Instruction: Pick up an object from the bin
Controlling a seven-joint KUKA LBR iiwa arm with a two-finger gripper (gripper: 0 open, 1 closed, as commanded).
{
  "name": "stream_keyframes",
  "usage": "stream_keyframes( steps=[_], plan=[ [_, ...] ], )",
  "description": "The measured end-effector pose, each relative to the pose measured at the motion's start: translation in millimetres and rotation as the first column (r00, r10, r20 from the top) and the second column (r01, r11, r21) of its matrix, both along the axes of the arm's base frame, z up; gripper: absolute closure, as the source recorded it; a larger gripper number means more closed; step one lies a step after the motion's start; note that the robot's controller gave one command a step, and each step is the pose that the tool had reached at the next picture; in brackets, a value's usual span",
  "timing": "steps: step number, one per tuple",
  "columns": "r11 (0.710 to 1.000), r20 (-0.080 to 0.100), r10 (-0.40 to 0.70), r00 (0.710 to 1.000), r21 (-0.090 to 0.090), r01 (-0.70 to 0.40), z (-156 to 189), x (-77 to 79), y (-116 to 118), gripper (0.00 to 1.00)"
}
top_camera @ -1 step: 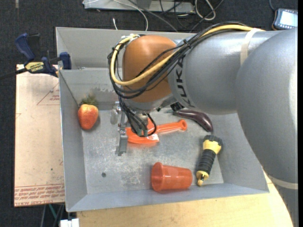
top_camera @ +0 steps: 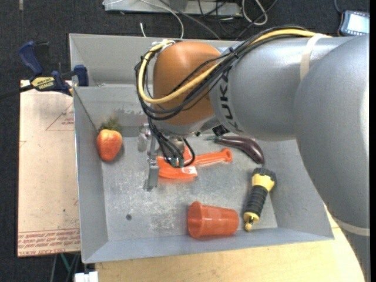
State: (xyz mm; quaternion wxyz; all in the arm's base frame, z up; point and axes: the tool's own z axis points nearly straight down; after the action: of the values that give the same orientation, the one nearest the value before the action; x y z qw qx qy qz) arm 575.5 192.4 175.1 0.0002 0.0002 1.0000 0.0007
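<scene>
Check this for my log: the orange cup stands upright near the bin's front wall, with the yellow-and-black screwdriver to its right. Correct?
No. The camera view shows the orange cup lying on its side, not upright, near the bin's front wall, with the yellow-and-black screwdriver to its right.

The arm (top_camera: 282,81) is running off the right edge and covering one end of the flat orange tool (top_camera: 211,157), while the dark purple thing (top_camera: 247,147) is lying almost wholly in view just below it.
</scene>
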Motion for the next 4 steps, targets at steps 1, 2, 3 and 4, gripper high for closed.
stream_keyframes(
  steps=[1,2,3,4],
  plan=[
    [0.967,0.000,0.256,0.967,0.001,-0.256,-77.6,-4.0,-95.5,0.00],
    [1.000,0.006,-0.004,1.000,0.005,0.004,-51.4,40.1,17.5,0.00],
    [0.994,-0.005,0.109,0.994,0.000,-0.109,-69.4,27.3,-104.8,0.00],
    [1.000,0.012,-0.022,1.000,0.013,0.022,-104.9,58.1,-92.4,0.00]
  ],
)
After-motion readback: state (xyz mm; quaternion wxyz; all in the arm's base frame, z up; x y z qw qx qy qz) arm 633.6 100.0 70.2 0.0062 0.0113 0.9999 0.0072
